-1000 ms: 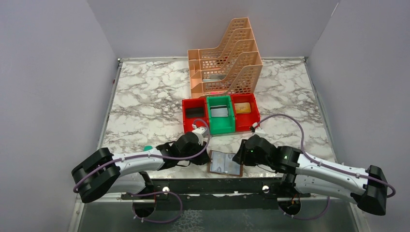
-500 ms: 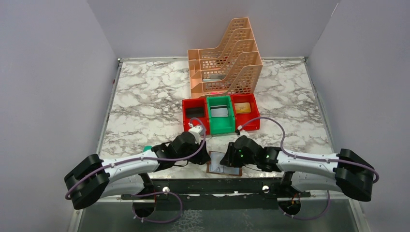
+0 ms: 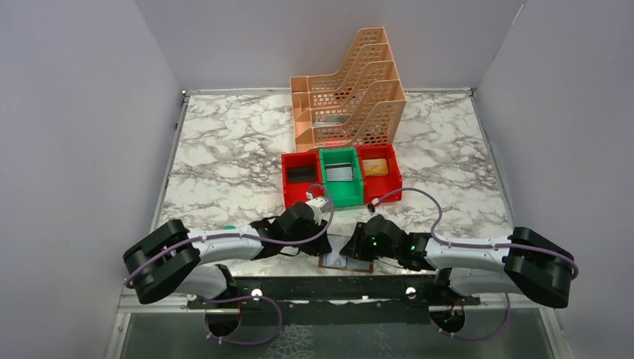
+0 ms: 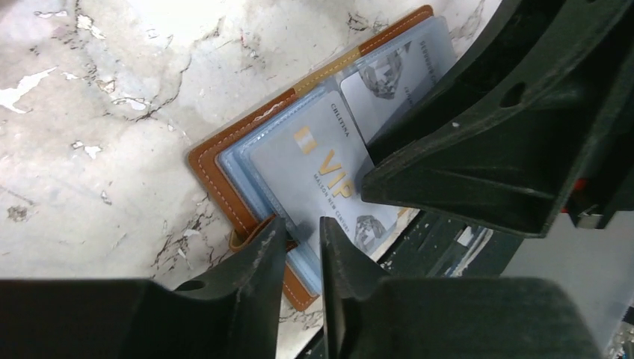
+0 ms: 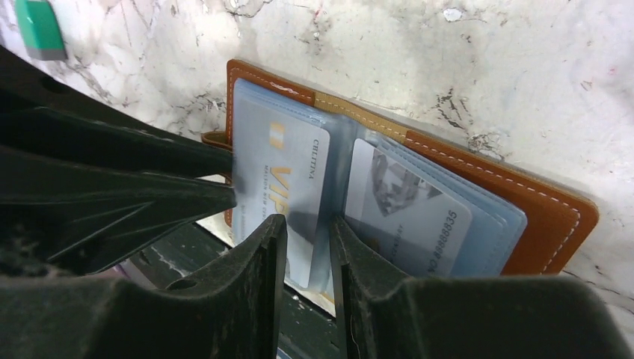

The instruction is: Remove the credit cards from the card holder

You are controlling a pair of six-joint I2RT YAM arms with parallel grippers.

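The brown card holder (image 3: 357, 265) lies open at the near table edge, its near side just short of the dark rail. It also shows in the left wrist view (image 4: 217, 176) and the right wrist view (image 5: 553, 217). A silvery grey-blue VIP credit card (image 4: 314, 164) (image 5: 280, 172) sits in its left pocket. A second card (image 5: 407, 213) sits in the right pocket. My left gripper (image 3: 320, 247) (image 4: 303, 224) is at the holder's left edge by the snap tab, jaws narrowed on the blue pocket edge. My right gripper (image 3: 351, 249) (image 5: 308, 221) is at the fold, jaws narrowed around an upright pocket leaf.
Two red bins (image 3: 300, 179) (image 3: 378, 170) flank a green bin (image 3: 341, 179) just beyond the grippers. An orange file rack (image 3: 348, 90) stands behind them. A small teal object (image 3: 229, 229) lies by the left arm. A dark metal rail (image 3: 329, 288) runs along the near edge.
The right gripper has closed in on the holder: it moved left onto its fold, the left one stayed at its left edge. The holder is now mostly covered from above.
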